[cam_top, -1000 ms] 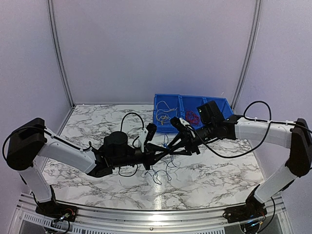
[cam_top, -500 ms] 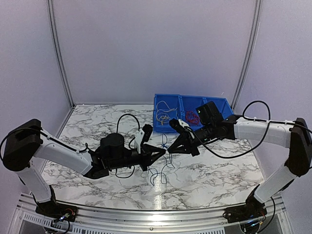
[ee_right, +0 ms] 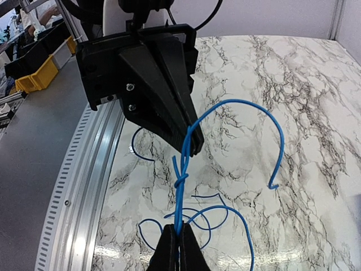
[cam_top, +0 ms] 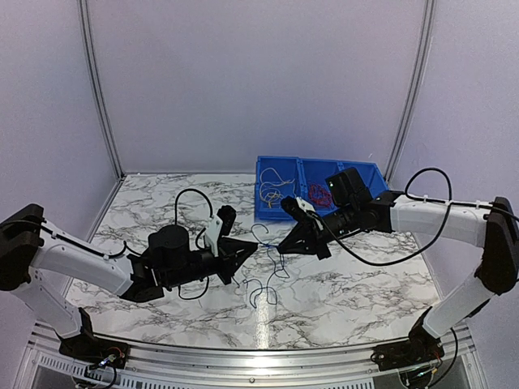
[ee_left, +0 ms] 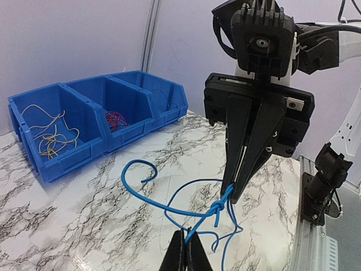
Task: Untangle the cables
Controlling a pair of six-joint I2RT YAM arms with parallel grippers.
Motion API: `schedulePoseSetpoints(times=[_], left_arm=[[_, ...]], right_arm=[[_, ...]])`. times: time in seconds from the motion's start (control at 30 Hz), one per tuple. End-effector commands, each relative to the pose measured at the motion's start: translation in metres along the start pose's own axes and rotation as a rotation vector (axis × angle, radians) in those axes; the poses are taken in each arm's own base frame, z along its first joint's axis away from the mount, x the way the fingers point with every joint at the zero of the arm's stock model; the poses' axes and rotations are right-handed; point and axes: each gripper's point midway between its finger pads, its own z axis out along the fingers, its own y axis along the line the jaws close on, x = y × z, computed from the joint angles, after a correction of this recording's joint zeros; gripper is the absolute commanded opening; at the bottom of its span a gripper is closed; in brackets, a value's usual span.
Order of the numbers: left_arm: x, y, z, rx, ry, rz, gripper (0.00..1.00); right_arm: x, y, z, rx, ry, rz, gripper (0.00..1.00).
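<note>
From above, the blue bins [cam_top: 268, 213] stand at the far right of the table [cam_top: 162, 203]. The left one has yellow-white wires [cam_top: 272, 188] in it, the middle one has red wires [cam_top: 319, 194], and the right one is mostly hidden behind the right arm. Both arms reach toward the middle of the table. The left gripper [cam_top: 253, 245] and the right gripper [cam_top: 282, 249] point at each other, tips near but apart. A blue cable [cam_top: 268, 247] runs between them above the table, and thin loops [cam_top: 261, 292] lie on the marble under it. In the left wrist view, the left gripper is closed on the blue cable at the bottom edge. The cable rises to a small knot [ee_left: 217, 210], and just past it the right gripper, pointing down, pinches the cable with its jaws together. A free end curls into a hook on the left. The bins stand behind; what the third holds I cannot tell. In the right wrist view, the right gripper is closed on the cable, the knot sits a little above it, and the left gripper nips the cable just beyond the knot.
</note>
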Motion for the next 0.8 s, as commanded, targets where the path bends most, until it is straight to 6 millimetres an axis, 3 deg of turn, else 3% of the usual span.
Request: schedulePoseSetpoints(times=[0.0,0.6,0.77], left_arm=[[-0.015,0.030,-0.015,-0.148,-0.053,0.018,0.00],[-0.031,0.062,-0.050,-0.287,-0.121,0.032,0.00],[-0.046,0.084,-0.077,-0.395,-0.155,0.074,0.00]], right_arm=[[-0.004,0.004,-0.008,0.007,0.007,-0.010,0.00],[0.005,0.004,-0.007,0.017,0.023,-0.018,0.00],[0.007,0.004,-0.007,0.020,0.027,-0.015,0.00]])
